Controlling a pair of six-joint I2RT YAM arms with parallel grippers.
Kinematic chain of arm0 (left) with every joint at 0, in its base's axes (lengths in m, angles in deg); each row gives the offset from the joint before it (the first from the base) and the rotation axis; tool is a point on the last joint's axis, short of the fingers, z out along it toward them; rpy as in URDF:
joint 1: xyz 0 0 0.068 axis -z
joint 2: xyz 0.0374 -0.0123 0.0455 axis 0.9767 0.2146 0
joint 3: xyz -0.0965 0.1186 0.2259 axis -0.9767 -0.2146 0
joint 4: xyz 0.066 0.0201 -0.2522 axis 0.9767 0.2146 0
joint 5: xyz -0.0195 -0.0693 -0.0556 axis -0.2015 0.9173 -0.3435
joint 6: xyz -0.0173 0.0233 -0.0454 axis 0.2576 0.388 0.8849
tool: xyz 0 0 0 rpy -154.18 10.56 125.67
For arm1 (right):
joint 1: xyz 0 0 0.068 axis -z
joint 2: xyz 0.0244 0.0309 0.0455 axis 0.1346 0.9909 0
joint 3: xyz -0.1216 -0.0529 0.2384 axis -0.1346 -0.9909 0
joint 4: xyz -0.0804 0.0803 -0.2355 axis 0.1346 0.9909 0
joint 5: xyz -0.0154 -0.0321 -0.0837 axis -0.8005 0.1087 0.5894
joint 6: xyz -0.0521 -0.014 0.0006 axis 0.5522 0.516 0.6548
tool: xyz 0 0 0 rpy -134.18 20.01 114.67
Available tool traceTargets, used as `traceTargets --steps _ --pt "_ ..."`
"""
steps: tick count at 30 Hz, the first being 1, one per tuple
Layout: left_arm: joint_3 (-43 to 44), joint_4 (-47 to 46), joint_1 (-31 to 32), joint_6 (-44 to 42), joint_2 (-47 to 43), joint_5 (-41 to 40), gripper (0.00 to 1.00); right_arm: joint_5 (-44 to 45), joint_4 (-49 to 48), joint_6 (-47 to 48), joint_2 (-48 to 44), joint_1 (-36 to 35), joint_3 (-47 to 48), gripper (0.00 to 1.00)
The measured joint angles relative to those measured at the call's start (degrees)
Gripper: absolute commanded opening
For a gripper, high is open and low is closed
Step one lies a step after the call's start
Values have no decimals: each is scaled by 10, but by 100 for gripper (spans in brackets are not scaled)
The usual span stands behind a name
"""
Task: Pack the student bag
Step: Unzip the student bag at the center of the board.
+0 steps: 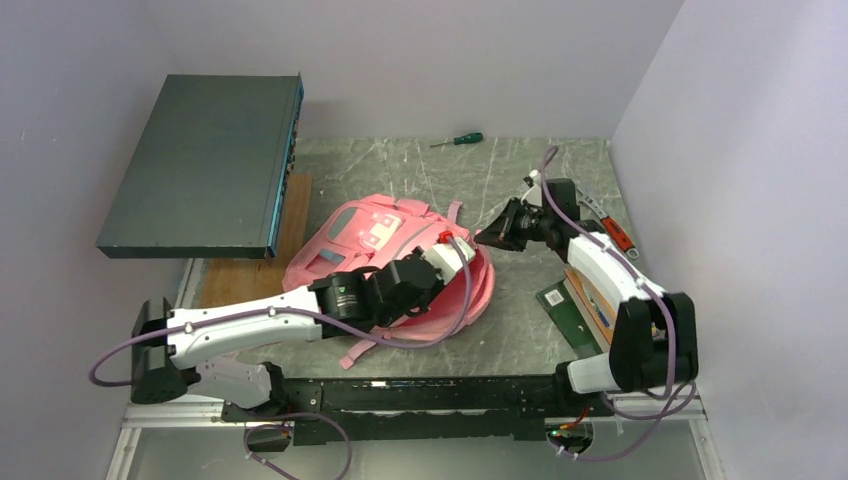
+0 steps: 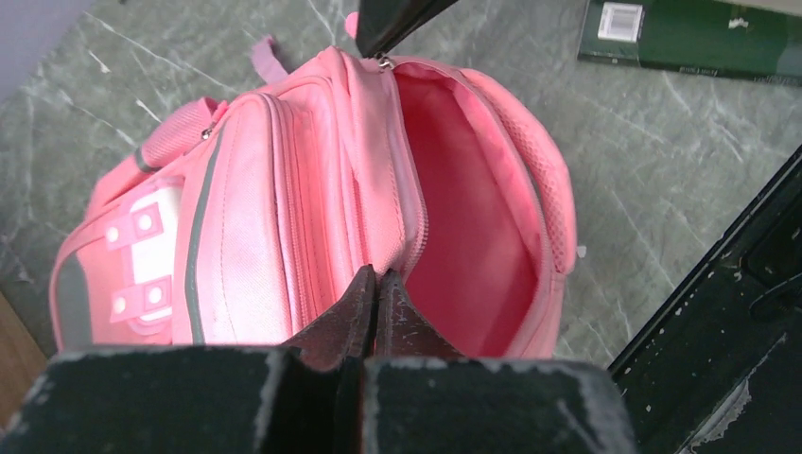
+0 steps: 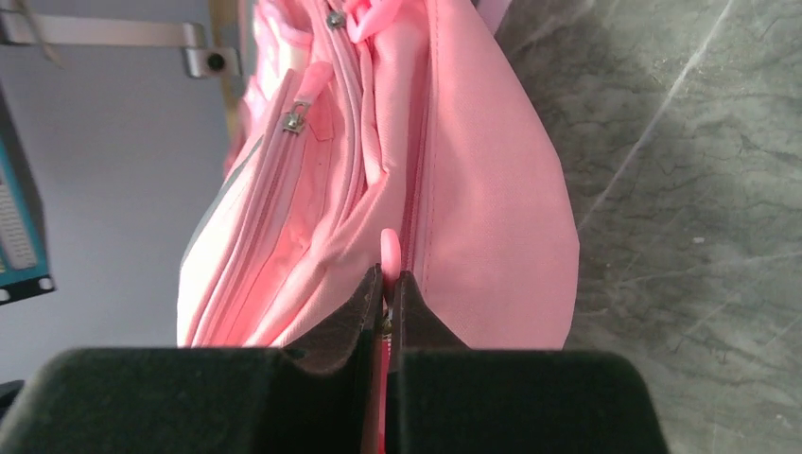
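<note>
grey marbled surface [image 1: 520, 330] between pale walls carries the student bag [image 1: 345, 250], which lies near the middle with its grey-trimmed front pockets turned up and to the left and its main compartment gaping. left tool [image 2: 375, 276] is closed, its tips pinching the near rim of that opening. right tool [image 3: 386, 276] is closed too, clamped on a pink zip pull [image 3: 389, 248] at the far end of the opening. a green book [image 1: 562, 305] lies just right of the bag, and a green-handled screwdriver [image 1: 458, 140] rests well apart by the back wall.
</note>
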Motion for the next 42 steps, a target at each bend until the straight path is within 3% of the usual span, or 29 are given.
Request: traceTargets --steps 4,7,14,26,30,33,38,41,42 --pt "0 -5 2 -2 -24 -5 0 12 -13 -29 -63 14 -17 0" --pt "-18 -28 5 -3 -40 -1 0 15 -19 -39 -53 18 -15 0" --pt "-78 -66 55 -38 -97 -33 0 56 -46 -49 90 -19 35 0" --pt "-84 -117 67 -50 -80 -81 0 33 -111 -60 295 -36 206 2" --pt "-78 -121 46 -12 -45 -63 0 42 -50 -17 332 -37 270 55" --pt "-45 -92 13 37 4 -17 0 111 35 40 312 -29 286 81" --pt "-35 -94 -47 94 64 95 0 277 163 120 137 10 245 99" --pt "-34 -97 -81 113 81 162 0 345 172 123 -2 75 181 100" --pt "-31 -97 -90 118 88 183 6 364 174 118 -45 111 154 100"
